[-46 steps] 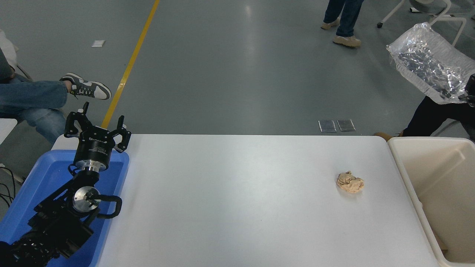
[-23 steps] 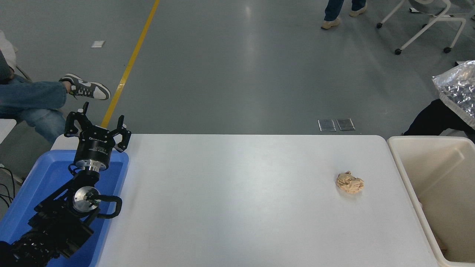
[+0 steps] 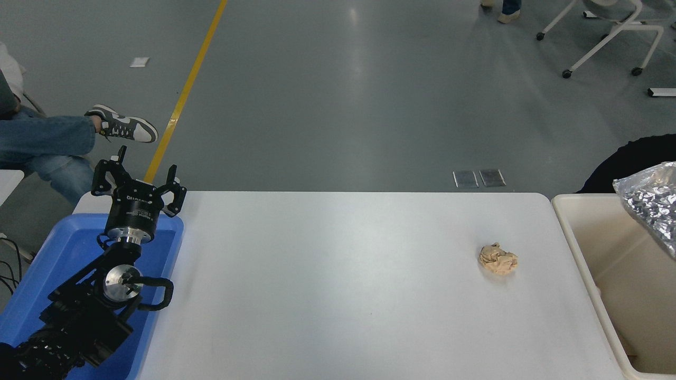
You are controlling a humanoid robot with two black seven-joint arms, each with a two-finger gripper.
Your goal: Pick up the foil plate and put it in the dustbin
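Surface: white table (image 3: 343, 295) with rounded far corners, set on a grey floor (image 3: 327, 95).
On the table, right: small crumpled tan paper ball (image 3: 498, 259), alone.
On the table, left: blue plastic tub (image 3: 58, 248) at the left edge.

foil plate (image 3: 652, 203) cut off by picture's right edge past desk's far right corner, only its left end shows; whatever holds it is out of frame. dustbin (image 3: 581, 248) cropped at right and bottom edges, far wall partly behind the plate. blue tub (image 3: 68, 237) by desk's far left corner partly hidden under left arm (image 3: 79, 316). Seated person (image 3: 42, 137) cut off at left.
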